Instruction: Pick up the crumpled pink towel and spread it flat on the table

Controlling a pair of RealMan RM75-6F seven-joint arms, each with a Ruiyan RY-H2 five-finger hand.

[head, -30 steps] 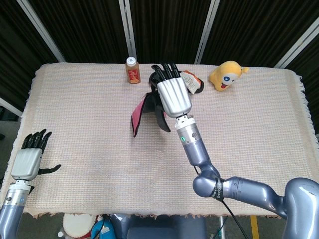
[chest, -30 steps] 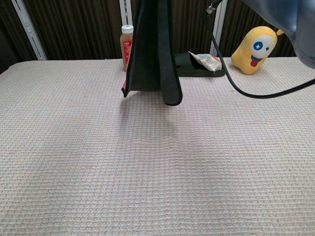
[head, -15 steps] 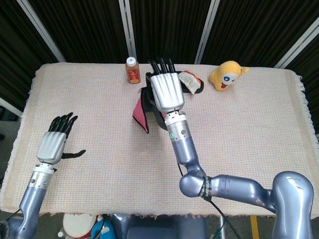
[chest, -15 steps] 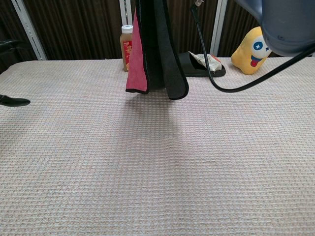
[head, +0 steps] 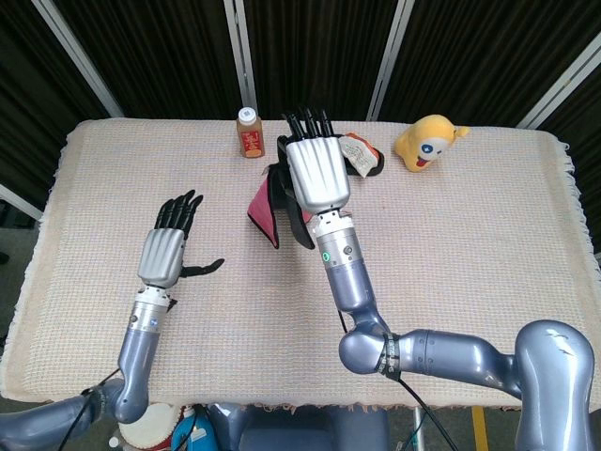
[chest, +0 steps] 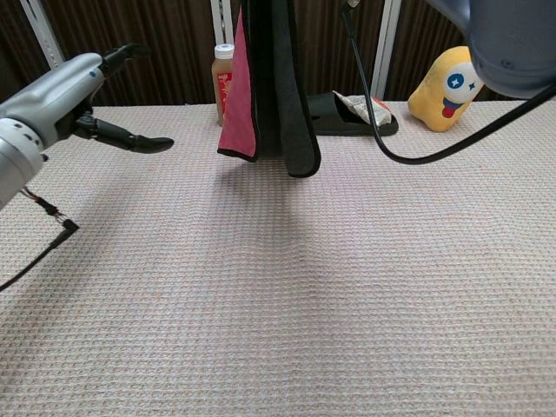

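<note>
The towel [head: 264, 209] hangs in folds above the table's far middle, pink on one face and dark on the other. My right hand [head: 317, 174] grips its top from above, back of the hand to the head camera. In the chest view the towel [chest: 237, 100] dangles from the top edge, its lower hem clear of the cloth, and the right hand itself is out of frame. My left hand [head: 167, 252] hovers left of the towel with fingers spread and thumb out, holding nothing. The chest view shows the left hand [chest: 62, 91] at the upper left.
An orange bottle [head: 249, 132] stands at the back behind the towel. A black slide sandal with a wrapped packet [head: 362, 155] on it lies right of it, and a yellow plush toy [head: 427, 141] further right. The woven tablecloth [head: 470, 244] covers the table.
My left hand has risen from the table's front left corner and moved right and forward, toward the towel. The towel has turned slightly, showing its pink face.
</note>
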